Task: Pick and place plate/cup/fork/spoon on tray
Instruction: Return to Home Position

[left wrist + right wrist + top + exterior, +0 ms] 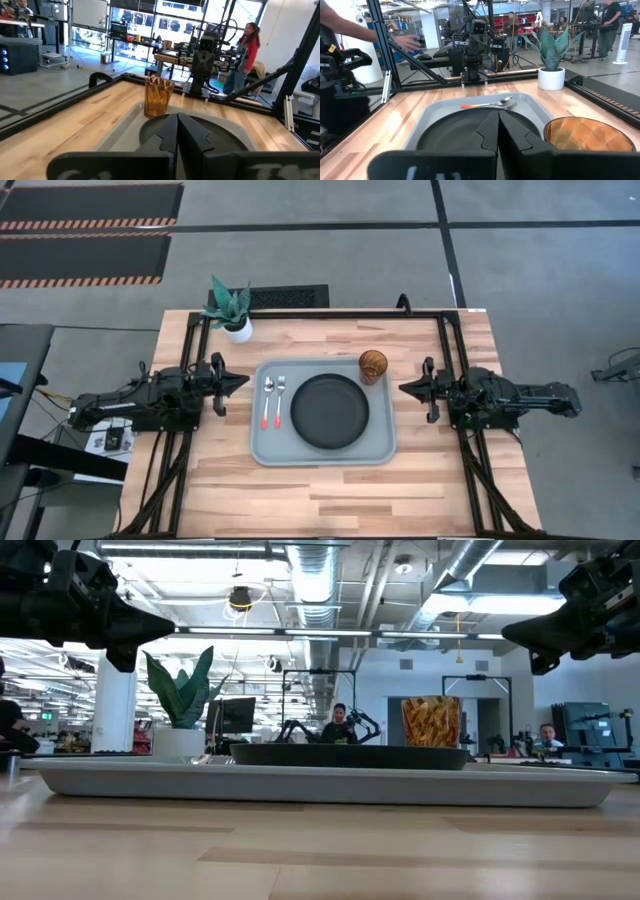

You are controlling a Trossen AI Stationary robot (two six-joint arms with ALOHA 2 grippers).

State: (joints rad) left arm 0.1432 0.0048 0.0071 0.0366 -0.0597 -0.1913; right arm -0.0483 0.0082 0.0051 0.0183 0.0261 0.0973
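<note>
The pale grey-blue tray (385,448) lies in the middle of the table. On it rest the black plate (330,411), the amber cup (373,366) upright at its far right corner, and the fork (267,401) and the spoon (280,400) side by side on its left part. My left gripper (243,381) is shut and empty at the tray's left, above the table. My right gripper (404,388) is shut and empty at the tray's right. The cup also shows in the left wrist view (158,96) and the right wrist view (590,135).
A white pot with a green plant (233,311) stands at the table's far left, behind the tray. Black frame rails (455,350) run along both sides of the table. Bare wood lies between the tray and the near edge. People stand in the room beyond the table.
</note>
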